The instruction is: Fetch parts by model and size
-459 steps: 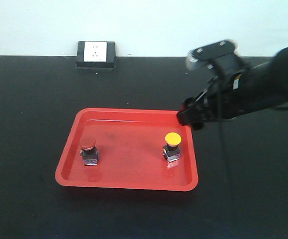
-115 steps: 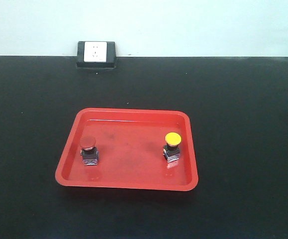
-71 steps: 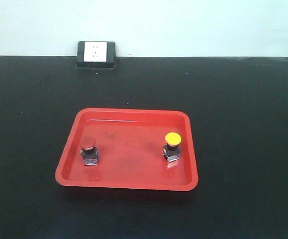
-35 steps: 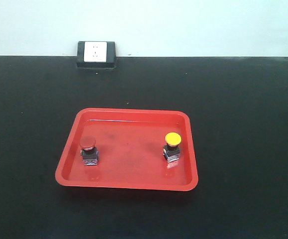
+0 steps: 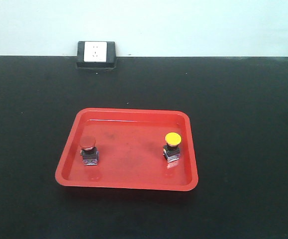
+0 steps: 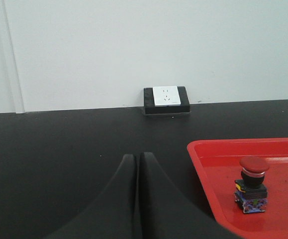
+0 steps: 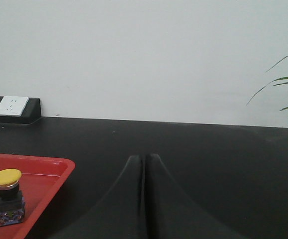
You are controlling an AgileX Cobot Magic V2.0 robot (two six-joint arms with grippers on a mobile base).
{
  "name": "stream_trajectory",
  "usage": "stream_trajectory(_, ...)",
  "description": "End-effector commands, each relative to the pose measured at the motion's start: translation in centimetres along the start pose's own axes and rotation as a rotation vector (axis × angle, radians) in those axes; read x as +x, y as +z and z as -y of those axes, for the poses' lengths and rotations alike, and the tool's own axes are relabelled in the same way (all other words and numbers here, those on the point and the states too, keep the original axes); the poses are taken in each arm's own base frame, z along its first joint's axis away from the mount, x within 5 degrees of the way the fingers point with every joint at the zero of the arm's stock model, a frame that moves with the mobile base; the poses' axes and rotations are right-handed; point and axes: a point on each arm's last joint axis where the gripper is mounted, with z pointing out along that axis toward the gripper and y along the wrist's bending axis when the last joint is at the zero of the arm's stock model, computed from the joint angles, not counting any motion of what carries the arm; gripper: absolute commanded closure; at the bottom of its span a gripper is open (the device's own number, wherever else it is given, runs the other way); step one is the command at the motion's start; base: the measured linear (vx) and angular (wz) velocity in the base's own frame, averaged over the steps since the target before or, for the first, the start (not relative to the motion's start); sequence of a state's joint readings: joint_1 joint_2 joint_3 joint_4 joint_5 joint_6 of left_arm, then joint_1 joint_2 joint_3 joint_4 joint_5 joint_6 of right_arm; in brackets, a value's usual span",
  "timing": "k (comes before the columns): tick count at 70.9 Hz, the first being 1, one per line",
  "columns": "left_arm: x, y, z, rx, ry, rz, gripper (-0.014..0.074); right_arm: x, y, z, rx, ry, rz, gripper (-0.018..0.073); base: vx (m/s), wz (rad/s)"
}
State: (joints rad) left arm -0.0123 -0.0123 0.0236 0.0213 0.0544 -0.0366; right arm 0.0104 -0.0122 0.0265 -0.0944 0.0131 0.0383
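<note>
Step in hand, as judged: both parts sit in the tray and neither arm is over it, so the fetch looks finished or paused between picks. No other parts show in any view.

Tray (image 5: pixel 134 115): red, shallow, rimmed, lying flat on the black table (image 5: pixel 243 99). It holds two items, well apart from each other and clear of the rim.
- Red-capped switch (image 5: pixel 88 150): left side of the tray, upright on its dark blocky base. In the left wrist view it stands just inside the tray's left rim.
- Yellow-capped switch (image 5: pixel 172 147): right side of the tray, upright, cap up. The right wrist view shows it near the tray's right rim.

Left end effector (image 6: pixel 137 164): resting low over the table, left of the tray; fingers pressed together with only a hairline seam between them, nothing held.
Right end effector (image 7: pixel 144 167): low over the table, right of the tray; fingers likewise together, nothing held.
Neither arm appears in the front view.

Other items: a black-framed wall socket (image 5: pixel 96 53) at the far edge of the table against the pale wall; green plant leaves (image 7: pixel 283 92) at the right edge of the right wrist view.

Next move, judgement only: if more parts are wanted, an end effector must first spread its fingers, since a pinched tip cannot straddle a switch base. Any new part should go in the bare middle of the tray, between the two switches, to avoid knocking either over.
</note>
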Motion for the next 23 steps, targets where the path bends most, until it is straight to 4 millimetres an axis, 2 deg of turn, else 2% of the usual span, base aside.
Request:
stream_trajectory(1, -1.23, -0.21, 0.07, 0.01, -0.002, 0.105, 0.0604, -0.44, -0.07, -0.01, 0.003, -0.014, 0.072, 0.0569, 0.0, 0.0)
stream_trajectory(23, -1.23, -0.21, 0.07, 0.01, -0.002, 0.105, 0.0604, -0.44, -0.07, -0.01, 0.003, -0.014, 0.072, 0.0569, 0.0, 0.0)
